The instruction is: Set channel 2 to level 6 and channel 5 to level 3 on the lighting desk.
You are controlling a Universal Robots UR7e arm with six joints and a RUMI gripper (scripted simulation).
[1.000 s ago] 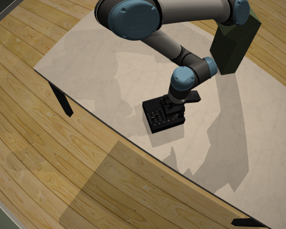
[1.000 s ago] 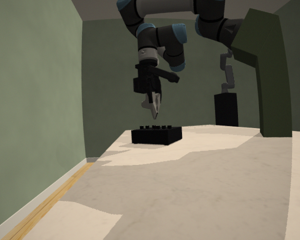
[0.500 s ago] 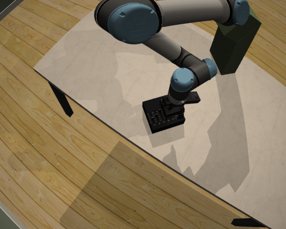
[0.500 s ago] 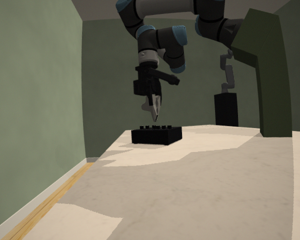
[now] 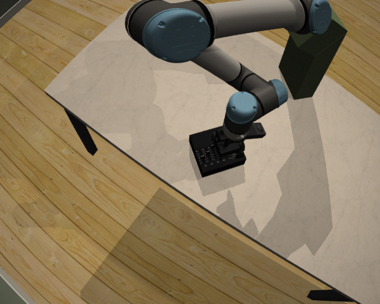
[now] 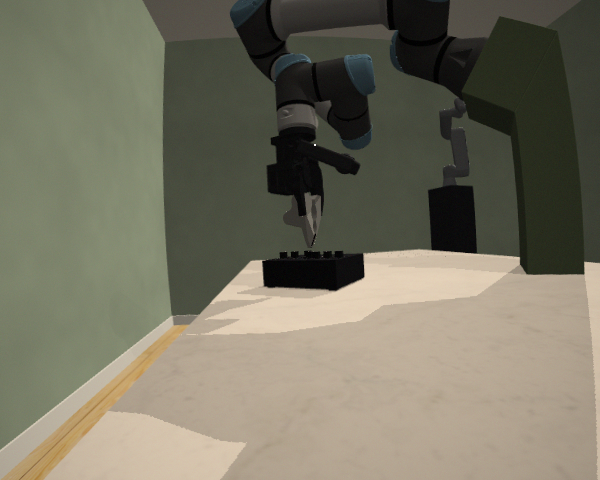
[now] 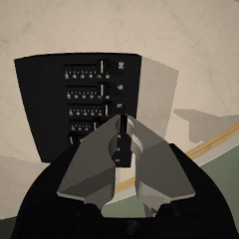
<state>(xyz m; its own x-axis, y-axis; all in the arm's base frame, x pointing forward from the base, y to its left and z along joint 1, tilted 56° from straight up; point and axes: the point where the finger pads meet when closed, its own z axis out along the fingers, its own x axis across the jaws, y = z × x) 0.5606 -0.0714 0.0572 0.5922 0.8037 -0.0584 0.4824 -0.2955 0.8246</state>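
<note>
The lighting desk (image 5: 216, 153) is a black box with a row of fader slots; it also shows in the exterior view (image 6: 313, 269) and in the wrist view (image 7: 80, 102). Several fader knobs (image 6: 310, 254) stick up along its top. In the wrist view the three upper faders (image 7: 104, 67) sit near the right end of their slots, by the labels. My gripper (image 6: 310, 238) is shut and empty, pointing straight down, its tips a little above the knobs. In the wrist view the shut fingers cover the lower channels.
The dark green robot pedestal (image 5: 310, 62) stands at the back right of the pale table. A second small arm on a black stand (image 6: 453, 206) is at the far end. The table's front edge (image 5: 190, 199) runs close to the desk.
</note>
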